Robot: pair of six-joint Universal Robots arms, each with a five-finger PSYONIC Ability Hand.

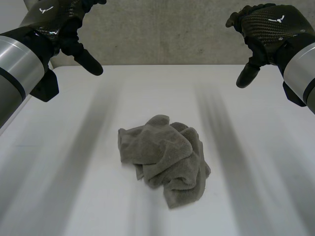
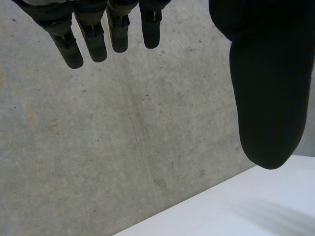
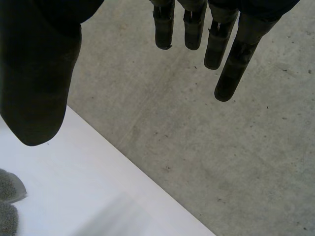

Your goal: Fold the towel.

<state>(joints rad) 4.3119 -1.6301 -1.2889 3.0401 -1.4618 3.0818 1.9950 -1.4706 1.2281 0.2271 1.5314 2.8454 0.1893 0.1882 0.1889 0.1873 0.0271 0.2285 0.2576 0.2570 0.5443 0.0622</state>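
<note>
A grey towel (image 1: 165, 160) lies crumpled in a heap near the middle of the white table (image 1: 256, 196). My left hand (image 1: 66, 27) hangs high over the table's far left, well clear of the towel, with straight fingers (image 2: 93, 37) and a spread thumb (image 2: 266, 98), holding nothing. My right hand (image 1: 263, 29) is raised over the far right, equally apart from the towel, its fingers (image 3: 216, 44) straight and its thumb (image 3: 37, 83) wide. A small part of the towel (image 3: 9, 199) shows below the right thumb.
A grey concrete wall (image 1: 167, 34) rises just behind the table's far edge (image 1: 167, 65). Bare table top surrounds the towel on every side.
</note>
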